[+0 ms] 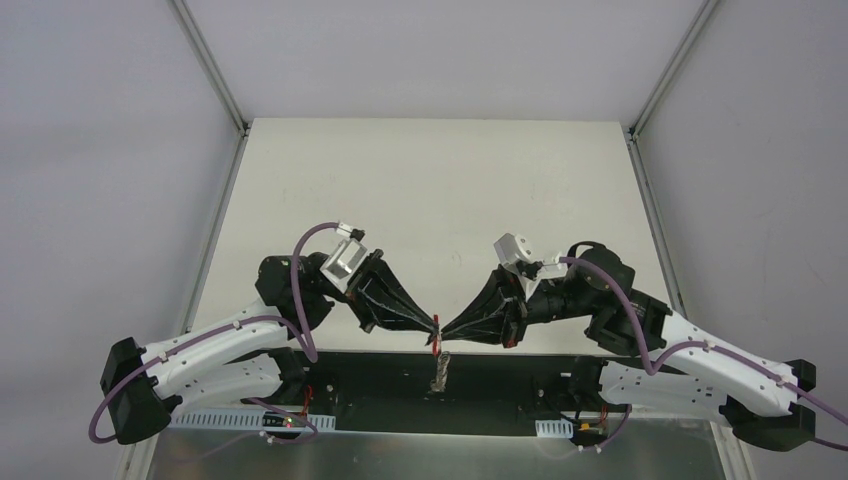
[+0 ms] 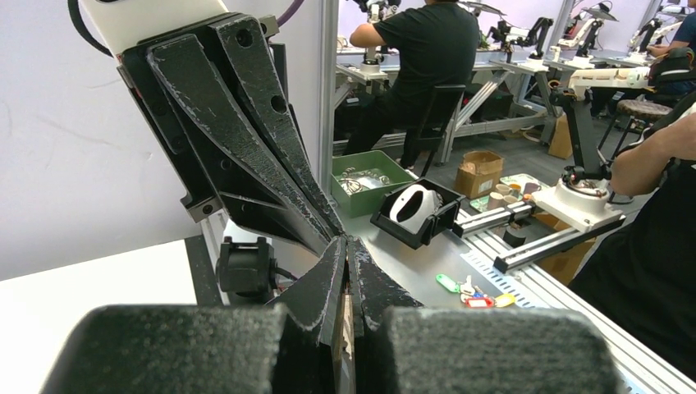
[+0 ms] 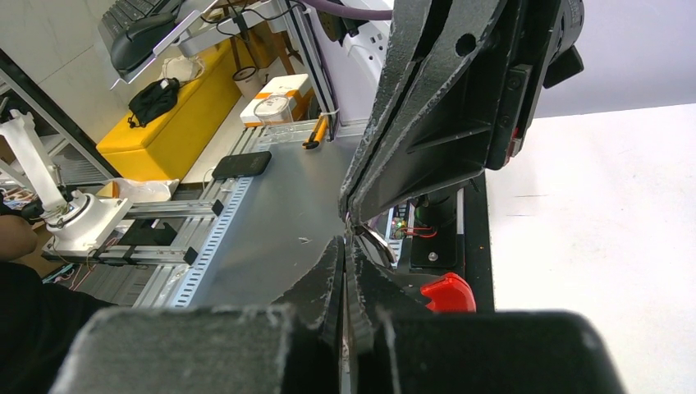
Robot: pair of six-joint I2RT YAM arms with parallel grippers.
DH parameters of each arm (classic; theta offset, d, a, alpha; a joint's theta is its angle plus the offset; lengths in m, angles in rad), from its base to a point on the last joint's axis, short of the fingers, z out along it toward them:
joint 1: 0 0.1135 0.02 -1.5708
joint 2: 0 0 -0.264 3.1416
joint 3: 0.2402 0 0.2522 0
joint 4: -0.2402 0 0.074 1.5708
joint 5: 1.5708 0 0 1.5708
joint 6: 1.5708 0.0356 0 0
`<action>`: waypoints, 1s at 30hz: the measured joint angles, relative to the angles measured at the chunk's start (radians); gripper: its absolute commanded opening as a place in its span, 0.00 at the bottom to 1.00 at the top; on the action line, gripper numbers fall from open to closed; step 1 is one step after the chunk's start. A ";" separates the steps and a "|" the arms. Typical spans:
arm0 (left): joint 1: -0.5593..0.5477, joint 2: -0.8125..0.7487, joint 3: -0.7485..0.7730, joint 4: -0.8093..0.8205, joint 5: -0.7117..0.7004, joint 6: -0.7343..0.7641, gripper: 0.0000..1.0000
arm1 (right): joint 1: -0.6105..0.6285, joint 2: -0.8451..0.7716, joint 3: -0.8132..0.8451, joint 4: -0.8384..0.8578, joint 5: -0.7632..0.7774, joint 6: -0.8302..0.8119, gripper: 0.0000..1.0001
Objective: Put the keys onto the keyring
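the left gripper (image 1: 432, 322) and right gripper (image 1: 446, 328) are both squeezed together, tip to tip. the keyring (image 1: 437, 360) hangs just under the tips, by the near counter (image 1: 430, 200) edge, red on top and silver below.

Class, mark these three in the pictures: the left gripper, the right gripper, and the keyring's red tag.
left gripper (image 1: 431, 322), top view, its closed fingertips.
right gripper (image 1: 447, 327), top view, its closed fingertips.
red tag (image 3: 447, 293), right wrist view, middle of its red body.
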 measured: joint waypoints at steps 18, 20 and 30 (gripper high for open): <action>-0.019 0.000 0.000 0.009 0.004 -0.003 0.00 | 0.000 -0.037 -0.001 -0.001 0.026 -0.005 0.00; -0.019 0.000 0.000 0.009 0.003 -0.003 0.00 | 0.001 -0.043 -0.005 -0.001 0.039 -0.006 0.00; -0.019 -0.011 0.003 -0.088 -0.024 0.045 0.10 | 0.003 -0.091 -0.049 0.023 0.105 -0.030 0.00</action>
